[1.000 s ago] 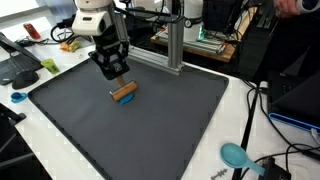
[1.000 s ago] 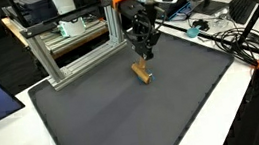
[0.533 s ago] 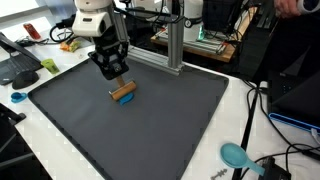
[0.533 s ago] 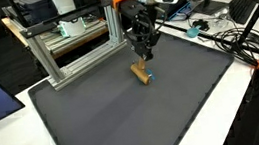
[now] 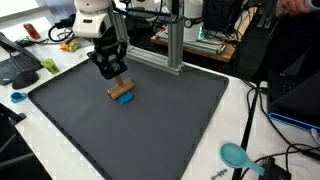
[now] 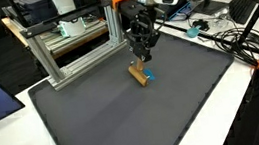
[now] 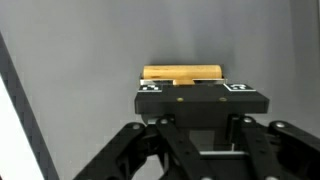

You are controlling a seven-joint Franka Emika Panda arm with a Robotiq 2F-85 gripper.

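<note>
A short wooden roller [image 5: 121,90] [image 6: 140,74] sits low over a dark grey mat [image 5: 150,130] [image 6: 125,113], next to a small blue piece [image 5: 128,99] [image 6: 150,78]. My gripper [image 5: 114,77] [image 6: 145,53] comes straight down onto the roller and is shut on it. In the wrist view the roller [image 7: 183,72] lies crosswise just beyond the gripper [image 7: 198,92]. A black plate with two markers hides my fingertips there.
An aluminium frame [image 5: 175,45] [image 6: 70,45] stands along the mat's back edge. A teal scoop [image 5: 235,155] and cables [image 6: 239,43] lie on the white table beside the mat. A small blue item [image 5: 18,97] and clutter sit at another side.
The wooden roller has shifted slightly away from the blue piece, which stayed put. The gripper has stayed shut and hardly moved.
</note>
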